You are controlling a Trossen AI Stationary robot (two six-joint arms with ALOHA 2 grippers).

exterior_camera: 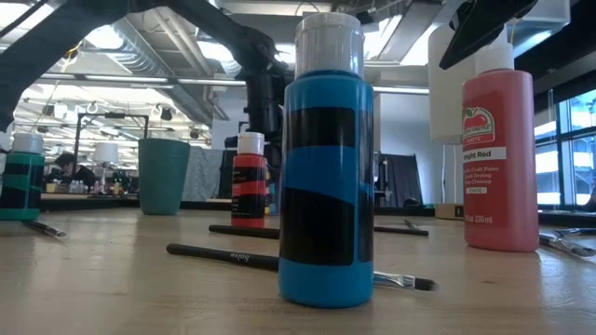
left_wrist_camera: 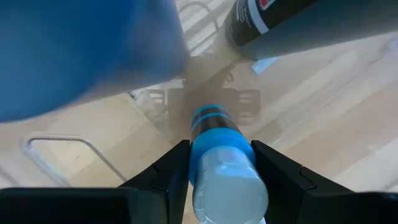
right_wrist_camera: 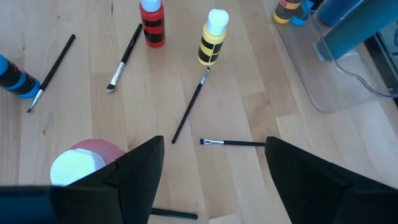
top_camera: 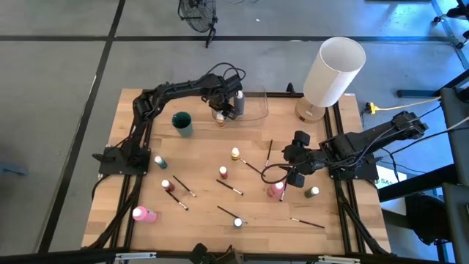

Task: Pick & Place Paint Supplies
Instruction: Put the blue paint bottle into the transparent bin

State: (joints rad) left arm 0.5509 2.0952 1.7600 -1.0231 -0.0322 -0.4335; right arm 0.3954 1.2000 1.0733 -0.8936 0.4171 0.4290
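Most supplies are left loose on the table (top_camera: pixel 117 125): bottles and brushes, scattered mid-board. One blue bottle (left_wrist_camera: pixel 219 155) is clamped in the left gripper (left_wrist_camera: pixel 214 163) over the clear container (top_camera: pixel 256 110), far edge. Right gripper (right_wrist_camera: pixel 214 163) is held apart above the pink bottle (right_wrist_camera: pixel 84 160). Ample room is offered between items.

Two matte-black jointed arms with looping black cables; the left gripper (left_wrist_camera: pixel 219 180) and right gripper (right_wrist_camera: pixel 211 171) have broad, dark, angular fingers.
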